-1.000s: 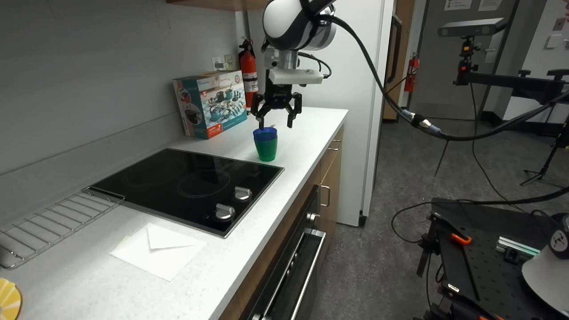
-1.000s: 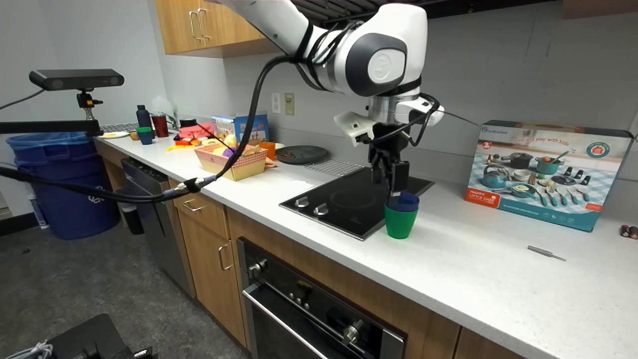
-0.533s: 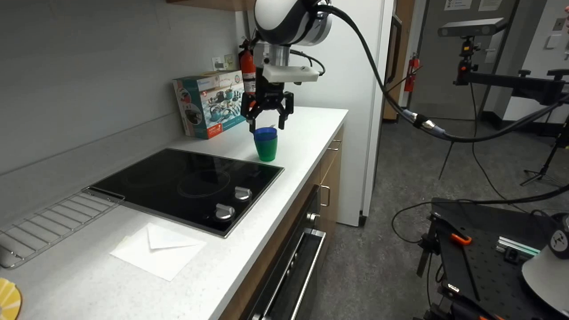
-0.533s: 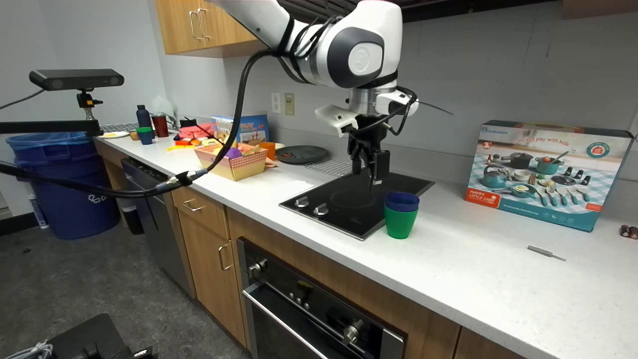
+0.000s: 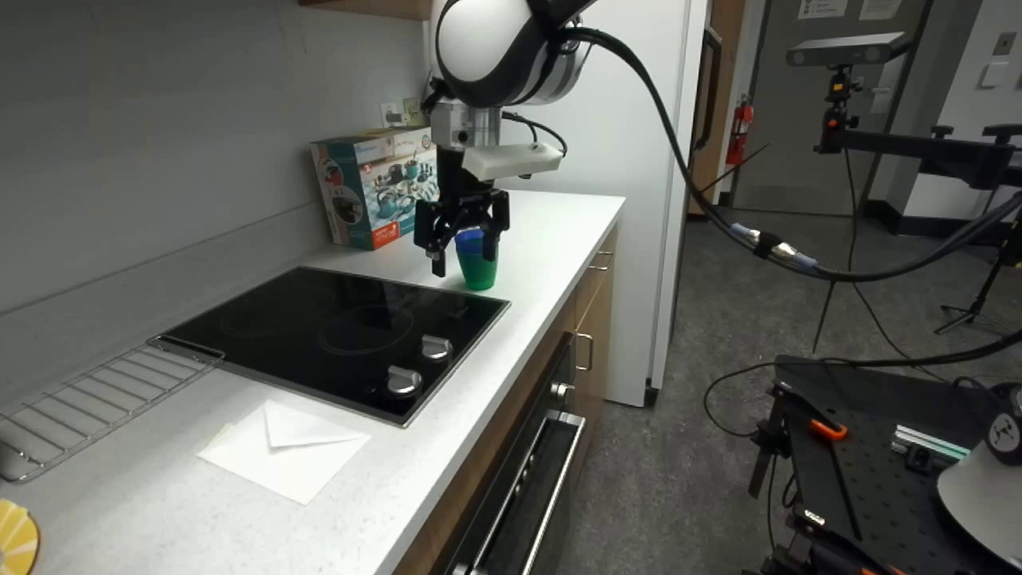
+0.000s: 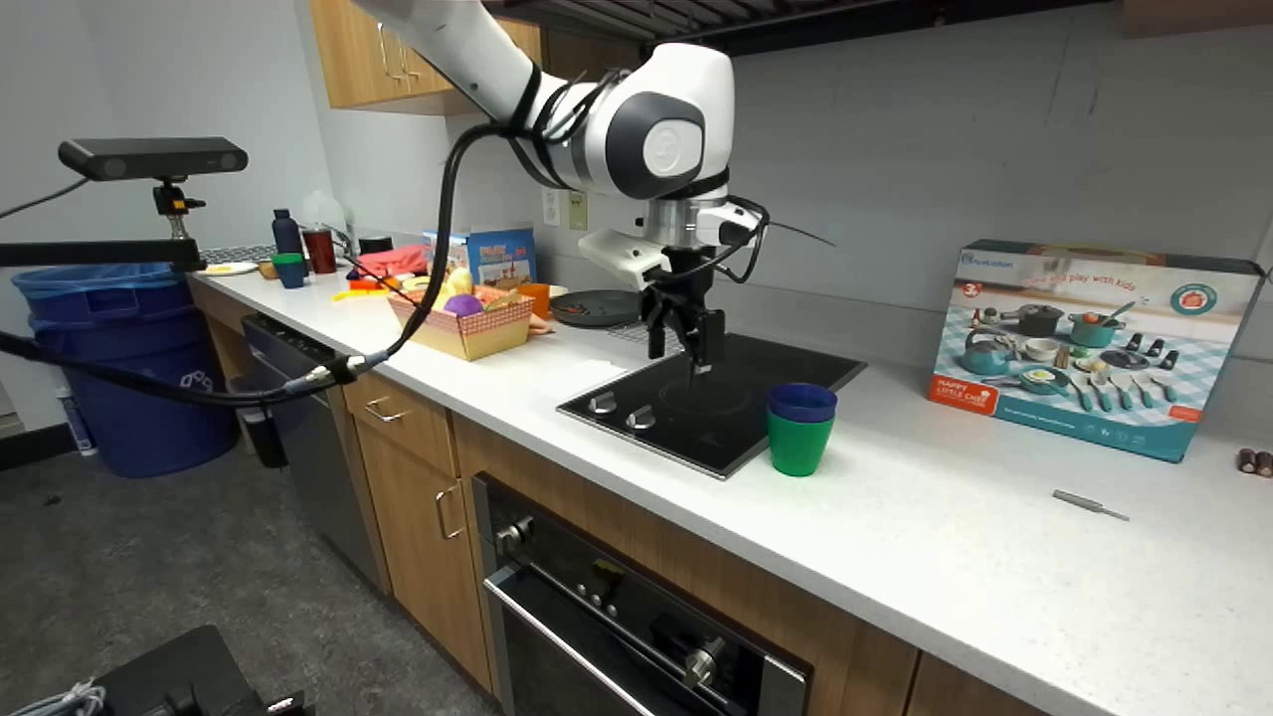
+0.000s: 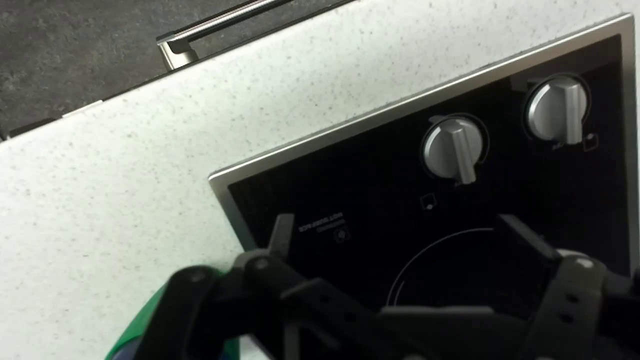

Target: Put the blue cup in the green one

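Observation:
The blue cup (image 6: 802, 402) sits upright inside the green cup (image 6: 799, 445), with only its upper band showing above the green rim. The pair stands on the white counter beside the cooktop's corner. The blue cup (image 5: 469, 241) and green cup (image 5: 479, 271) also show in an exterior view, partly behind the gripper. In the wrist view the green cup (image 7: 142, 315) and a bit of the blue cup (image 7: 127, 350) show at the lower left, mostly hidden by a finger. My gripper (image 6: 681, 360) is open and empty above the cooktop, apart from the cups; its spread fingers (image 7: 397, 225) frame only black glass.
The black cooktop (image 6: 736, 398) with two knobs (image 7: 453, 147) lies below the gripper. A printed toy box (image 6: 1084, 348) stands against the wall. A small grey tool (image 6: 1089, 504) lies on the counter. A basket of toy food (image 6: 467, 328) and a wire rack (image 5: 104, 407) are beyond the cooktop.
My open gripper has moved from above the nested cups sideways over the cooktop, and lower in the last half second. The cups have stayed in place.

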